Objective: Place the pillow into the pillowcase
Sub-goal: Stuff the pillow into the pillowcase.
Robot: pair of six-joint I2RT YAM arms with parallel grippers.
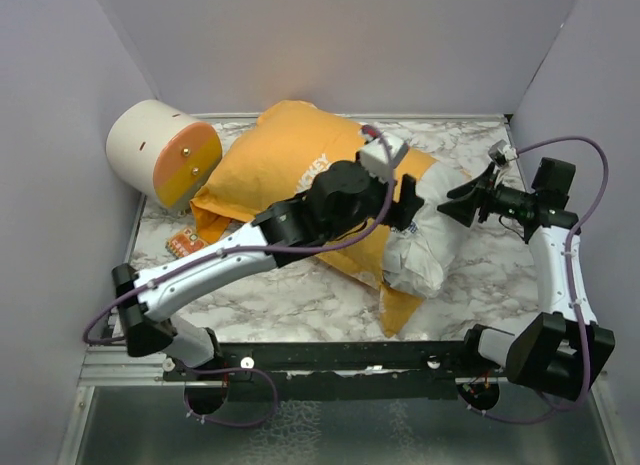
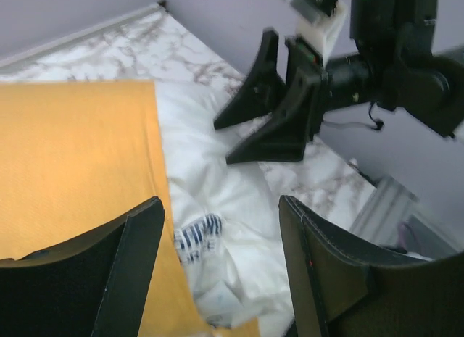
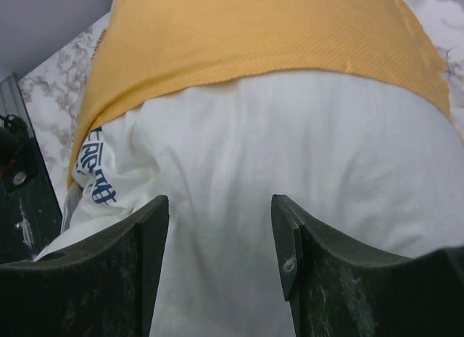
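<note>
Left pincer (image 2: 219, 206) and right pincer (image 3: 219, 203) are seen well parted, with nothing held. Just ahead of the right pincer, the pillow (image 3: 290, 170) is part-sheathed in the pillowcase (image 3: 254, 32). Judged soft and light, it is best pushed at its bare end, with the thin case pinched at its hem.

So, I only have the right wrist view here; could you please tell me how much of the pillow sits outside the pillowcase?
Observer: In the top view, only the right-hand end of the pillow sticks out; the pillowcase covers the rest.
Operator: Thank you. Where is the other arm?
Observer: The left end effector hovers open over the pillowcase's open edge, facing the right end effector, and holds nothing.
Operator: Is anything else nearby?
Observer: A cream-and-orange cylinder lies in the far left corner, beside the pillowcase.
</note>
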